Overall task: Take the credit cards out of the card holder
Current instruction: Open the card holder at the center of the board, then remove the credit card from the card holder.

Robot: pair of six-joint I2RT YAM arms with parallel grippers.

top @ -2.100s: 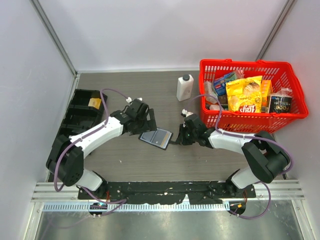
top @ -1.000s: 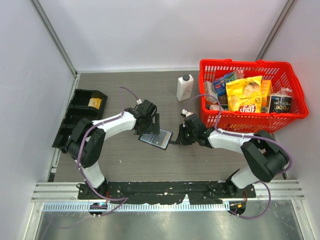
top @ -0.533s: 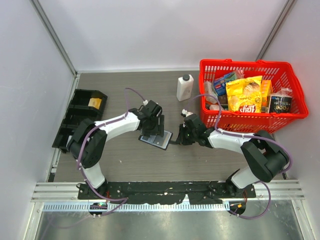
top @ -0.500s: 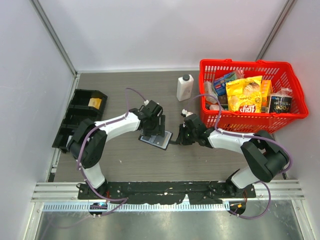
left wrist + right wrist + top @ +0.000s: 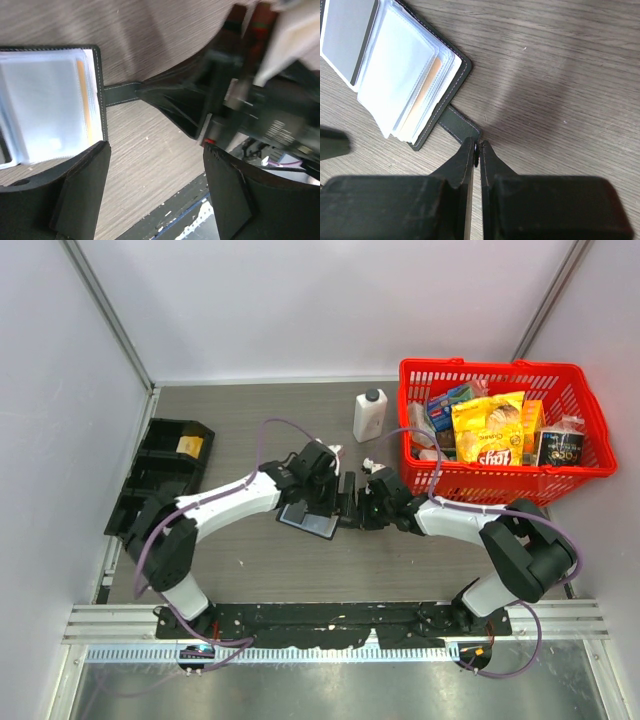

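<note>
The black card holder lies open on the table, its clear sleeves facing up. The credit cards sit inside the sleeves: pale blue faces, with one orange card showing at the edge. My right gripper is shut on the holder's snap tab, pinching its tip. My left gripper hangs open well above the table, right of the card holder and beside the right gripper's fingers. Nothing lies between the left jaws. In the top view the left gripper partly covers the holder.
A red basket full of snack packs stands at the right. A white bottle is behind the grippers. A black compartment tray sits at the left edge. The black base rail runs along the near edge of the table.
My left arm has swung right across the card holder and now sits next to the right gripper. The right gripper and the tab have stayed put.
</note>
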